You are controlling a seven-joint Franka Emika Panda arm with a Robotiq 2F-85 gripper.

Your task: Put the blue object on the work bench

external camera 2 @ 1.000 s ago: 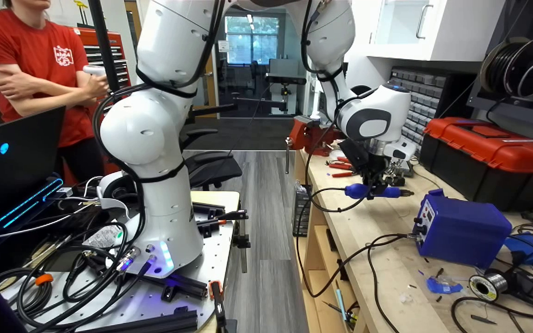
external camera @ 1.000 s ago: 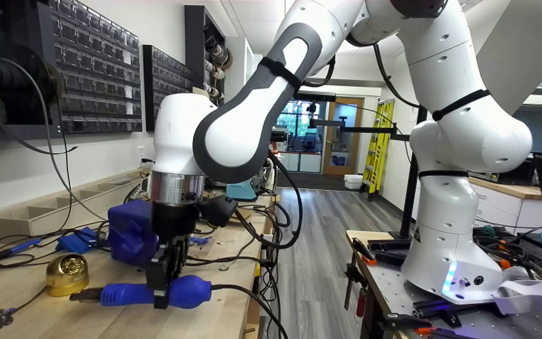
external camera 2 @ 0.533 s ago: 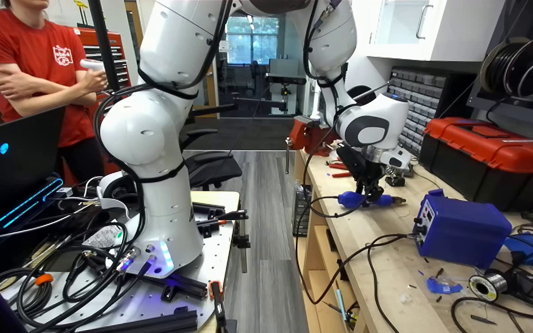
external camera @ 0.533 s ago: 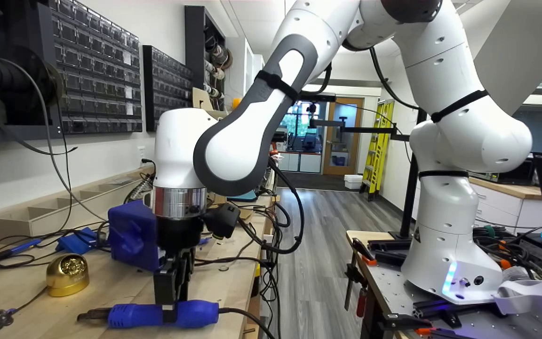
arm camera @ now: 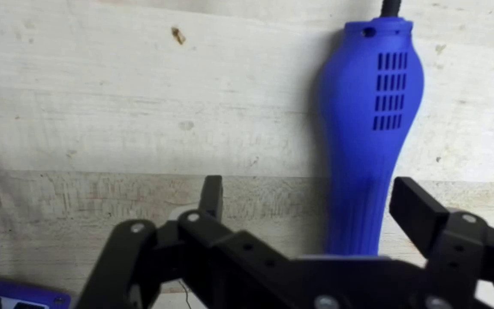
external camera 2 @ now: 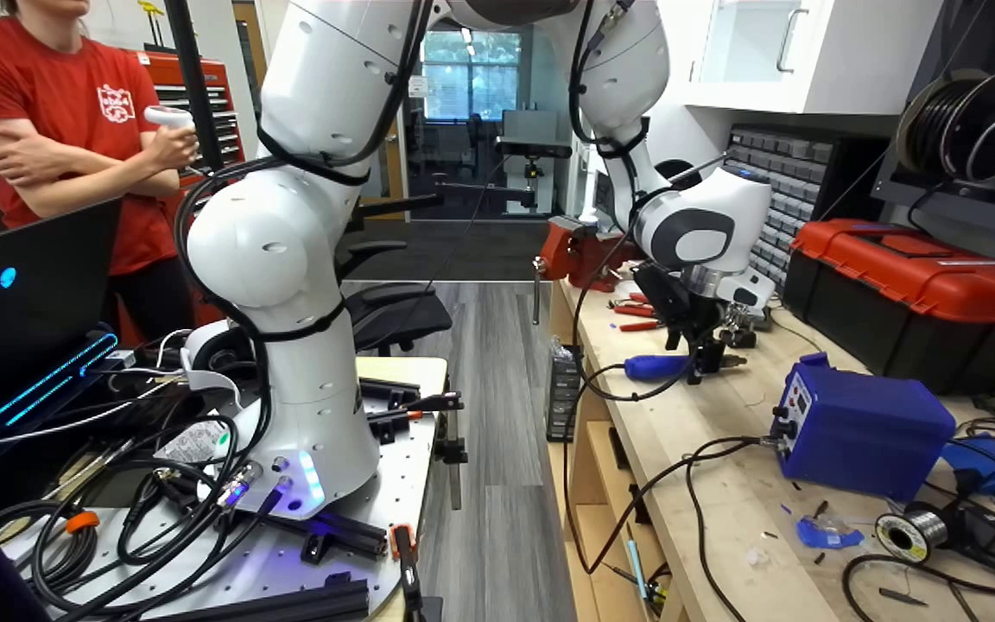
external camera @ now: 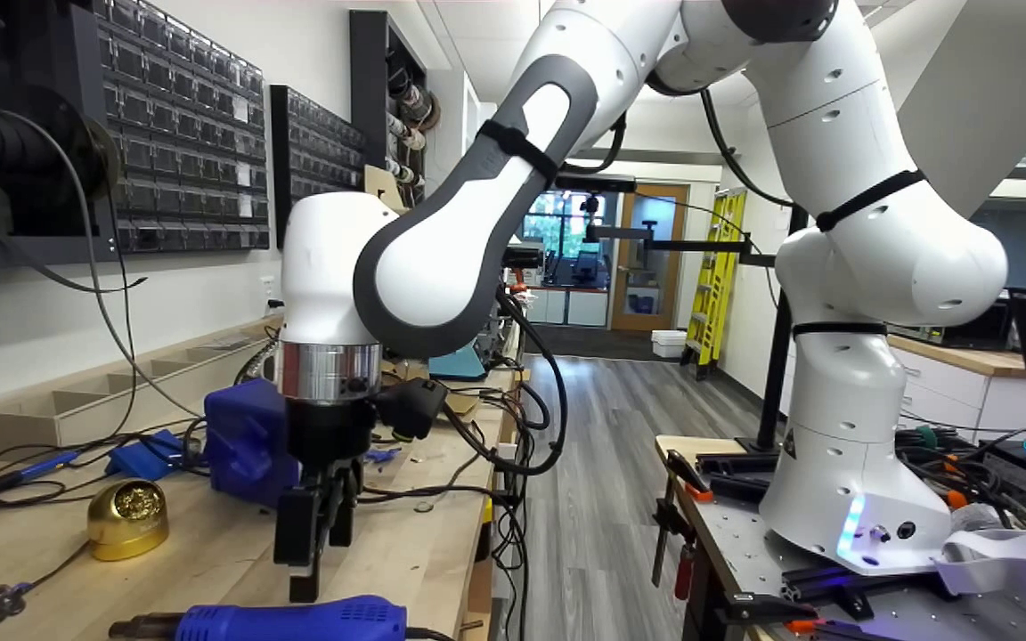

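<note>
Best to raise the wide-spread, empty end effector clear of the blue tool, left-to-right beneath it on the desk in an exterior view.

In the wrist view, the gripper hides one end of the tool, and the edge crops the box beside the gripper. In an exterior view, the bottom edge cuts off the tool below the gripper; behind it, we lose part of the box.
</note>
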